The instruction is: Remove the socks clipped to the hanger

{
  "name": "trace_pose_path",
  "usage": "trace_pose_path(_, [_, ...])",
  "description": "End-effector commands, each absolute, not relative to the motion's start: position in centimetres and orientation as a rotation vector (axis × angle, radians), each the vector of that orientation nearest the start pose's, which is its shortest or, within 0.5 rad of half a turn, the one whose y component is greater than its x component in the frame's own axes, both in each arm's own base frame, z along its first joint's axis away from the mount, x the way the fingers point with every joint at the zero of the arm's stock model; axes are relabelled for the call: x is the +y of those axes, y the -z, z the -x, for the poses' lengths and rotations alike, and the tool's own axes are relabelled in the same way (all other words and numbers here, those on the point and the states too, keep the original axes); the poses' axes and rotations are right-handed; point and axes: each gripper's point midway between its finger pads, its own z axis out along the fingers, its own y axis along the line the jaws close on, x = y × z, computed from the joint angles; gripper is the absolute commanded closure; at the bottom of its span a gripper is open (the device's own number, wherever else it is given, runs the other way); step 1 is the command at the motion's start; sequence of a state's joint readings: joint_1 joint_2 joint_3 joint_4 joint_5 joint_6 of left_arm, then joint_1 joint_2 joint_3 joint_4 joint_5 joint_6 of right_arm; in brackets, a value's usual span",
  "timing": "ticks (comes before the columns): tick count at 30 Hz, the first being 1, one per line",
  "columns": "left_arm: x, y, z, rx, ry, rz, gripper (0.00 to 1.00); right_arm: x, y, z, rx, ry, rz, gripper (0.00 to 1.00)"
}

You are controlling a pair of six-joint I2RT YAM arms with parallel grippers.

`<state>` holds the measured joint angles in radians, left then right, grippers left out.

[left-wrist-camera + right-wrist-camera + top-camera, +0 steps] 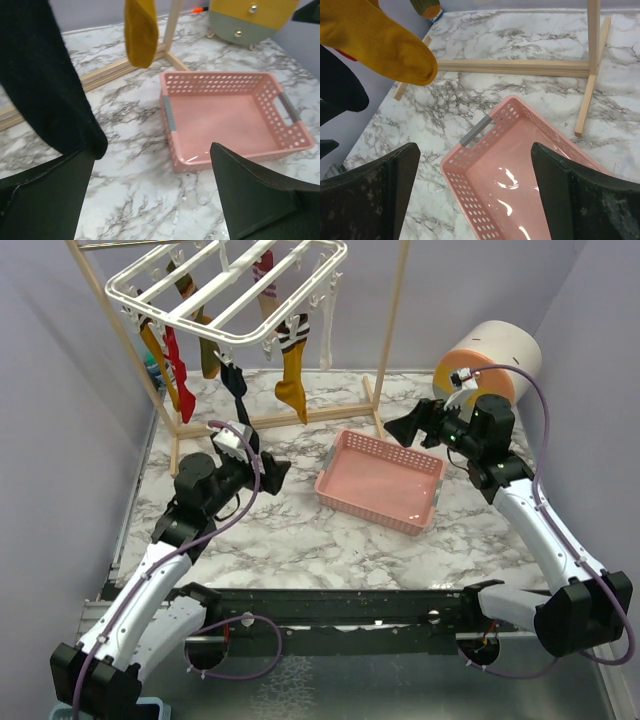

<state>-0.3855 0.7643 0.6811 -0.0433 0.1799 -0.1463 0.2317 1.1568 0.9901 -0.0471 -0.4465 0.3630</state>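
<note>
While your overhead view alone shows the whole marble table (300,540), wooden pole frame (390,330) and white hanger (225,290) hung at far left, long axis left-right and tilted, both wrist views cut the hanger off. Pink basket (345,455) sits mid-table between the arms. Socks (180,370) stay clipped under the hanger, long axes vertical, toes down. Your left wrist view shows the black sock (45,85) hanging just above one finger, contact unclear, and a small drawer unit (247,20). Mustard sock (380,42) shows in all three views. Left gripper (272,472) and right gripper (402,428): both spread wide, gripping nothing.
</note>
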Motion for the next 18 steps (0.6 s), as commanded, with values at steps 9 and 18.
trace_pose_path(9, [-19.0,-29.6,-35.5,1.369,0.675,-0.238,0.01,18.7,-28.2,-34.8,1.811,-0.918,0.243,0.00])
trace_pose_path(18, [-20.3,-28.4,-41.7,1.315,0.685,-0.123,0.01,18.4,-27.7,-35.2,1.828,-0.877,0.253,0.00])
